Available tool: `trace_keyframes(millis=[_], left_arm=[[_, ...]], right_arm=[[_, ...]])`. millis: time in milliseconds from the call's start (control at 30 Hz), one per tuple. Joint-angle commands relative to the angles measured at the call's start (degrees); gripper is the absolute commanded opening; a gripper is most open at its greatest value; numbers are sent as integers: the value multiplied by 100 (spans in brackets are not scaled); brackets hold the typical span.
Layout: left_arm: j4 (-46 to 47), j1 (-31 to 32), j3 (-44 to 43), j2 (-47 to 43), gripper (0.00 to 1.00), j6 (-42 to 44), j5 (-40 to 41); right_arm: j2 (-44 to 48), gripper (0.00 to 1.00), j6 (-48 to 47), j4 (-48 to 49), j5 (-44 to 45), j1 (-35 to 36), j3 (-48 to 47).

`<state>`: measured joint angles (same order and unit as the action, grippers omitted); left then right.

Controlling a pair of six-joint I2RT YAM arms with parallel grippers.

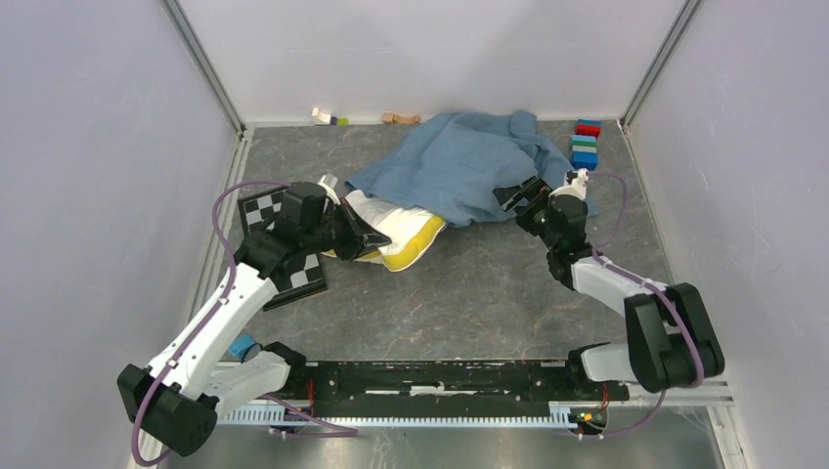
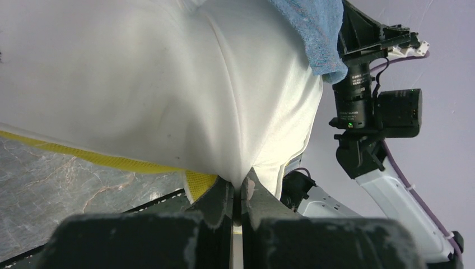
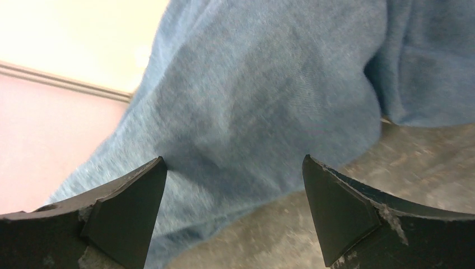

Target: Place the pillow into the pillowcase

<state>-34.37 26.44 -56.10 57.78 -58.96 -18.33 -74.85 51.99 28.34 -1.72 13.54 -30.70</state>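
Left gripper [image 2: 241, 189] is clamped on a fold of the white pillow [image 2: 168, 84]. Right gripper [image 3: 234, 168] is spread wide just beside the blue pillowcase [image 3: 269, 84], which covers the pillow's far part on the table [image 1: 469, 293].

pillow [image 1: 396, 233]: cream-white, yellow-edged, mostly inside the pillowcase, one end sticking out.
pillowcase [image 1: 459, 166]: dusty-blue, wrinkled, over the pillow.

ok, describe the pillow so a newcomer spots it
On the grey table, look just left of centre, where the left gripper is clamped. The pillow pokes out from under the blue pillowcase: the only cream-white soft thing, with a yellow edge band.
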Motion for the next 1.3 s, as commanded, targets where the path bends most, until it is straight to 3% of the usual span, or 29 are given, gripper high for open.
trace_keyframes(millis=[0,267,333,367,500,600,733,967,1100,1267], left_arm=[[258,-16,-312,-115,2,118,-224],[46,-16,-376,-206,3,335,-294],[-16,-16,-384,-235,2,388,-303],[-38,-11,-393,-247,2,414,-310],[-135,-16,-492,-308,2,558,-444],[-261,-7,-667,-403,2,826,-486],[-692,10,-963,-530,3,1415,-555],[-900,527,-1250,-672,3,1858,-1103],[-940,1320,-1497,-535,3,1823,-1050],[-692,1417,-1359,-122,16,1272,-1060]], right_arm=[[-715,98,1015,2092,97,-40,38],[-1726,98,1276,2901,428,-32,-415],[-1824,90,1235,2910,507,-37,-514],[-1890,82,1222,2932,459,-36,-567],[-1879,2,1198,2819,195,-8,-672],[-1229,0,832,2090,194,33,-527],[304,0,-184,-141,584,276,-593],[2655,0,-1851,-3736,2276,1488,-1827],[2625,0,-2462,-5286,2680,1951,-3324],[692,3,-3560,-7195,3165,1962,-5870]])
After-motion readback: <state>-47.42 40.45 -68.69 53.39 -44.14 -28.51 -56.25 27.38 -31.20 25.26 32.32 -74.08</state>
